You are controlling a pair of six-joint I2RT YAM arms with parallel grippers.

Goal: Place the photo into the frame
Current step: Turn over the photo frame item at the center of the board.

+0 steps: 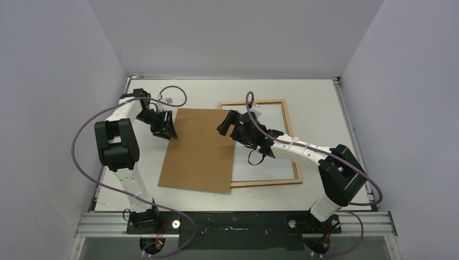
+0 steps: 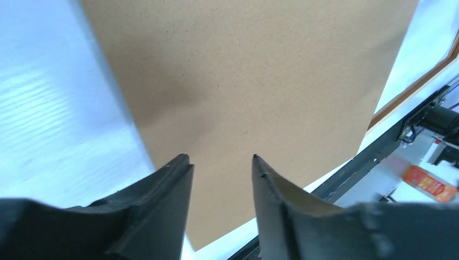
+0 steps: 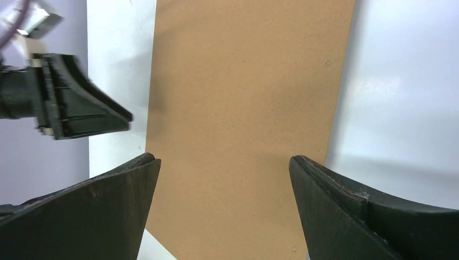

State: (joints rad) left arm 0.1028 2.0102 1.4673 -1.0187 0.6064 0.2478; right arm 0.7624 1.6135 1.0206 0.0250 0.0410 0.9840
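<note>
The white table point(image 1: 319, 92) carries everything. The largest thing on it is the brown backing sheet point(image 1: 200, 149), which lies flat beneath both pincers, its right edge lapping over the left rail of the frame point(image 1: 266, 183). The frame lies flat under and beyond the right pincer point(image 1: 227, 122), on the side away from the left pincer point(image 1: 165, 129). The photo shows its banded face in no view. The white field point(image 1: 270, 157) inside the frame, just outward of the right pincer, may be its plain back or only table seen through the pane; I cannot tell which. The right pincer hovers over the sheet's right edge, jaws spread wide with nothing between them. The left pincer sits at the sheet's left edge, jaws parted a modest way and clamped on nothing, with the board visible through the gap. The step in hand looks to be handling the backing sheet, which covers one side of the frame's opening. To do it well, I judge that each pincer should take an edge rather than press on the flat face. The right edge, propped on the rail, probably gives a lower finger room to slip under. The two pincers should then lift level and travel together, so that the thin board neither bows nor drags the frame along.
</note>
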